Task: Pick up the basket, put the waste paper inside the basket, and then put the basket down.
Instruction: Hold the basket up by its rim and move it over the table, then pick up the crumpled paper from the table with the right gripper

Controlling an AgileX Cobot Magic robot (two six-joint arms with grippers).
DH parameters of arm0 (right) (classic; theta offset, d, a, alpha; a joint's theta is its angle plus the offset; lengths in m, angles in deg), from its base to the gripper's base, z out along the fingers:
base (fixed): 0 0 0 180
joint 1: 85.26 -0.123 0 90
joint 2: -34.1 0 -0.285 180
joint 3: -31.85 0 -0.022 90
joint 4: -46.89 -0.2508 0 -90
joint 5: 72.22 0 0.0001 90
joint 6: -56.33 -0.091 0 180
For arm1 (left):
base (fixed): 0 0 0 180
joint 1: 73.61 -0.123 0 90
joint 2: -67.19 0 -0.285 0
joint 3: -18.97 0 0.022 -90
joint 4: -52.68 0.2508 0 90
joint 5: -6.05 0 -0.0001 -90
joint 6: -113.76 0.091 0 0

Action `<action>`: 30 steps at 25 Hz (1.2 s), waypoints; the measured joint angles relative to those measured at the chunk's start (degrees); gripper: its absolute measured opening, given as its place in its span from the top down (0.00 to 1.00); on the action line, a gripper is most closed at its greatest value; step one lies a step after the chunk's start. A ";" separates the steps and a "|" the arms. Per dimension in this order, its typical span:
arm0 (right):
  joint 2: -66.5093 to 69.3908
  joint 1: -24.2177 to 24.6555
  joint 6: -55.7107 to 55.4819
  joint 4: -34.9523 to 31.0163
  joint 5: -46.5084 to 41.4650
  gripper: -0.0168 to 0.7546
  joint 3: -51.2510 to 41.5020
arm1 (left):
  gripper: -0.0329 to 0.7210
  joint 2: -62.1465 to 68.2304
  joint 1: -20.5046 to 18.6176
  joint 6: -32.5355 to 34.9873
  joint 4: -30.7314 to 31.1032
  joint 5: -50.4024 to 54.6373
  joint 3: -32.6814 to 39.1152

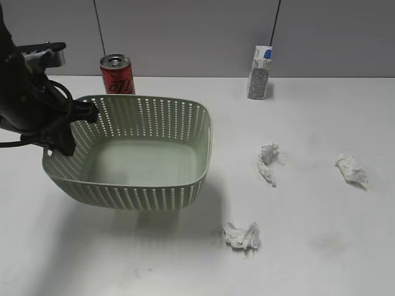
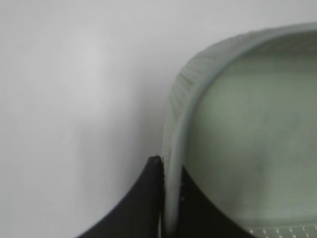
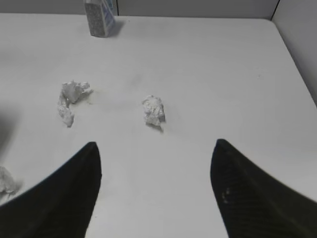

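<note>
The pale green basket (image 1: pixel 142 194) is empty and hangs tilted above the table, casting a shadow below it. My left gripper (image 1: pixel 65 132) is shut on its left rim. In the left wrist view the jaws (image 2: pixel 171 171) pinch the basket (image 2: pixel 237 139) wall from both sides. Three wads of waste paper lie on the table to the right: one in the middle (image 1: pixel 268 161), one far right (image 1: pixel 352 169), one near the front (image 1: pixel 242 235). My right gripper (image 3: pixel 156 146) is open and empty above the table, with wads ahead of it (image 3: pixel 154 110) and to its left (image 3: pixel 71 99). It is out of the exterior view.
A red can (image 1: pixel 117 74) stands behind the basket at the back. A white-and-blue carton (image 1: pixel 260 73) stands upright at the back right and also shows in the right wrist view (image 3: pixel 100 17). A grey wall runs along the table's right side.
</note>
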 joint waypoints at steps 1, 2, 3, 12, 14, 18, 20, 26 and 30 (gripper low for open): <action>4.09 0.00 0.00 0.00 1.57 0.31 0.00 | 0.96 -0.14 0.00 0.00 0.00 -0.36 0.39; 7.73 0.00 0.00 0.00 2.93 0.31 0.00 | 0.96 -0.14 0.00 0.00 0.00 -0.69 0.61; 12.31 0.00 0.03 0.00 4.22 0.31 0.21 | 0.96 -0.14 0.00 0.00 0.00 -1.10 0.98; 52.07 0.00 1.86 0.00 9.00 0.31 14.21 | 0.96 -0.14 0.00 0.00 -0.25 -1.81 1.59; 60.31 0.00 2.06 0.00 9.62 0.31 18.87 | 0.96 -0.14 0.00 0.00 -0.43 -1.85 1.59; 73.62 0.00 3.45 -1.71 10.25 0.31 27.07 | 0.96 -0.14 0.00 0.00 -0.55 -2.03 1.67; 78.79 0.00 4.38 -2.34 10.40 0.31 29.64 | 0.96 -0.14 0.00 -0.04 -0.55 -2.13 1.77; 89.76 0.00 4.89 -2.15 13.29 0.31 32.13 | 0.96 -0.08 0.00 -0.01 -0.57 -2.53 1.77; 93.10 0.00 5.10 -1.96 13.95 0.34 32.13 | 0.96 -0.08 0.00 -0.01 -0.19 -2.89 1.77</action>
